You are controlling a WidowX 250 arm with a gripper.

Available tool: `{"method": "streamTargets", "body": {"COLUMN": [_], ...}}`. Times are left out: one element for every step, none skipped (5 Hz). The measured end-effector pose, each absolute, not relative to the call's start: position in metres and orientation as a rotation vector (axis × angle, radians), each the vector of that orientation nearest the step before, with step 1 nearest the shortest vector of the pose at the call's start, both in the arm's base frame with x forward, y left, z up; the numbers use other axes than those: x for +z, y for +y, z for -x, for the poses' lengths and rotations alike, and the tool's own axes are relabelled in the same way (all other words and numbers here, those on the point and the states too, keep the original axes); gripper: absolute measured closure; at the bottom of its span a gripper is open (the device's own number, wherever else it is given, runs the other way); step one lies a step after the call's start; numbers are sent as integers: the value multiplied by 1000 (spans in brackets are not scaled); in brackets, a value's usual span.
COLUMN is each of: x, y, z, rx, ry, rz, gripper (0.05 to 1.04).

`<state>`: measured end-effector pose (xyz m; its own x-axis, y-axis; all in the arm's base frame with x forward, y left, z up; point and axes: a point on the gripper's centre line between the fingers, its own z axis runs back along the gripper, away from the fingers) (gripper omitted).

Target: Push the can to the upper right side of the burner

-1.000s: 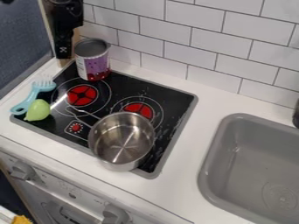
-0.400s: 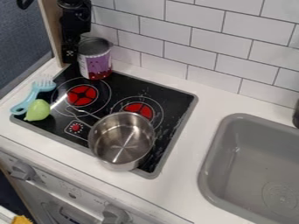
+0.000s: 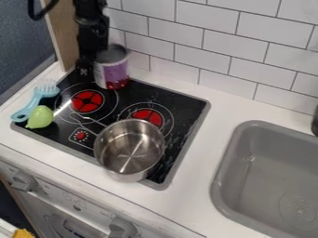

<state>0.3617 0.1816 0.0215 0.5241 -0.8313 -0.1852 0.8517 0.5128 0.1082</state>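
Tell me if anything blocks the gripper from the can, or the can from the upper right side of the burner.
Nothing visible does. The gripper is close beside the can, on its left in the picture. The saucepan sits nearer the stovetop's front edge, off the can's way.

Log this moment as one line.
Gripper: beside can, view left | Can: upright, upper right of left burner | Pot: on cooktop, below right burner
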Motion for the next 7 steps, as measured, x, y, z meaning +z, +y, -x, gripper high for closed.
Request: {"method": "streamTargets", "body": {"x": [28,29,33,30,24,16,24], "y": [161,136,110,87,66,45,35], "z": [-361,-357,-356,-354,-350,-342,-339], "rx": [-1086,-1152,-1211,-1266,-1330,-1394,-1428], "ry": [89,61,36,36,55,85,63], "rz": [-176,-133,-105,-77,-56,-33,-52], "gripper": [83,83,83,83,83,83,83]}}
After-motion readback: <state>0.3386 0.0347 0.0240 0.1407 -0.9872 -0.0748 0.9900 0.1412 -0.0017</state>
